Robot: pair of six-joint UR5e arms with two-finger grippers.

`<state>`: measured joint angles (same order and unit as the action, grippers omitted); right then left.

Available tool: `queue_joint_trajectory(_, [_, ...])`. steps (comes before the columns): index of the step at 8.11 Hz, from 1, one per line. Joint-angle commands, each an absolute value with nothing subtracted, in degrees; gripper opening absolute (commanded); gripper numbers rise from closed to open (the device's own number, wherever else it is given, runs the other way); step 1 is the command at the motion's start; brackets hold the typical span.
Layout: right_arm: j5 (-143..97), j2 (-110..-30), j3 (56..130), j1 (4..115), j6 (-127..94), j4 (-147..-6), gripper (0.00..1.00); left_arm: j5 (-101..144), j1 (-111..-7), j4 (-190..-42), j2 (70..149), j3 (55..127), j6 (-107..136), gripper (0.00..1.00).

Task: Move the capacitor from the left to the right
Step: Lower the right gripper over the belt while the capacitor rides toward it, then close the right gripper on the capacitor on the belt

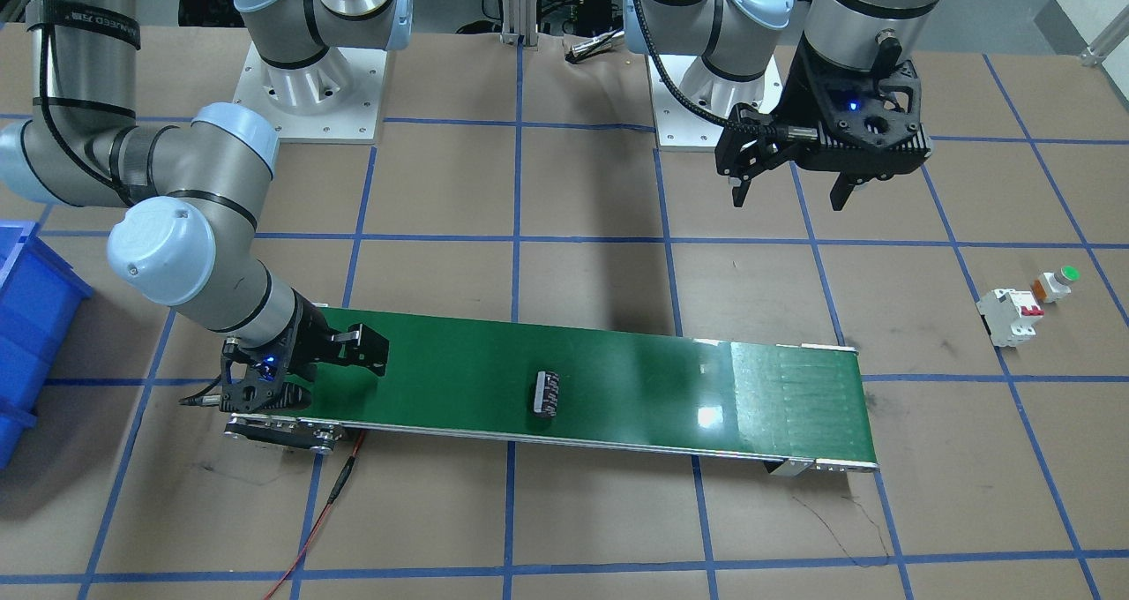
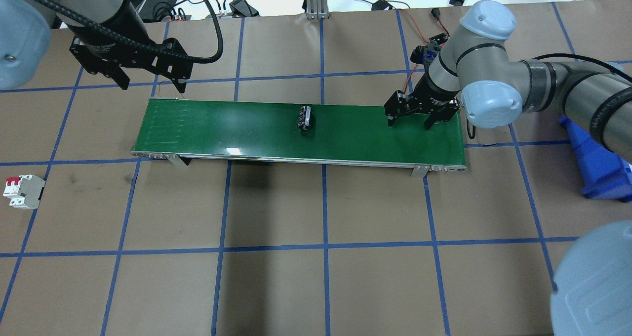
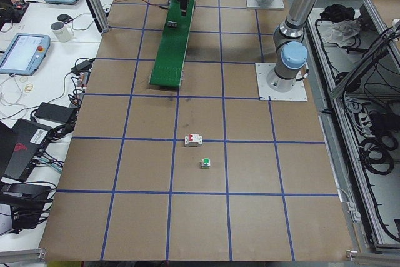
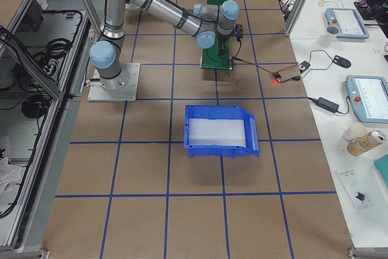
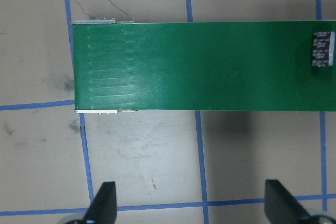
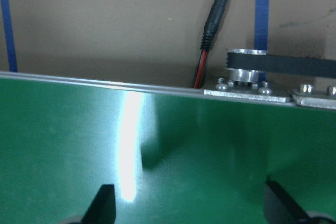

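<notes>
Right gripper (image 2: 411, 122): black fingers (image 2: 392, 117) spread wide, empty, low over the right end of the long green conveyor belt (image 2: 222, 128). Left gripper (image 2: 152, 85): likewise spread and empty, raised near the belt's left end. Small dark striped cylindrical capacitor (image 2: 305, 117), one, on its side mid-belt, well apart from both. Risk: it may roll or skew under an off-centre pinch; whether the belt runs cannot be told. Brown tabletop (image 2: 276, 202): one white red-switched breaker (image 1: 1010, 316), one green-capped button (image 1: 1057, 282), one blue plastic bin (image 4: 221, 130).
</notes>
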<state>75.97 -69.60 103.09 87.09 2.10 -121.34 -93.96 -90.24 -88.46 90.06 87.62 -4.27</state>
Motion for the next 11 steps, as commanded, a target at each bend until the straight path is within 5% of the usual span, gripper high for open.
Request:
queue_joint_trajectory(1, [76.0, -69.6, 103.1, 87.1, 1.6, -121.2, 1.0, -94.0, -90.3, -88.5, 90.1, 87.7, -4.2, 1.0])
queue_joint_trajectory(11, [74.1, -70.0, 102.9, 91.1, -7.5, -121.5, 1.0, -94.0, -90.3, -88.5, 90.2, 87.8, -4.2, 1.0])
